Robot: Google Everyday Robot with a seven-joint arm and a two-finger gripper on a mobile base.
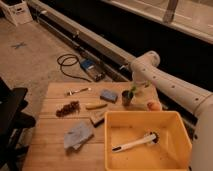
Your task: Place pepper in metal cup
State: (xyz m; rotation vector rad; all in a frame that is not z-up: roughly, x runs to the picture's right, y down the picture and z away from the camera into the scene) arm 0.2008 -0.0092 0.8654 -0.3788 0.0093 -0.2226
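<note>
Wooden table [50, 142]: your gripper [133, 88] hung just above the metal cup [127, 98], pinched shut on the pepper [132, 92], whose tip was at the rim. Step: placement. Your next move called for lowering slightly, then letting go.

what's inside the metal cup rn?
A green pepper stands in the metal cup, its top poking above the rim. The shut claw sits right over it, at the pepper's top. The cup's wall hides its bottom and the pepper's lower end.
</note>
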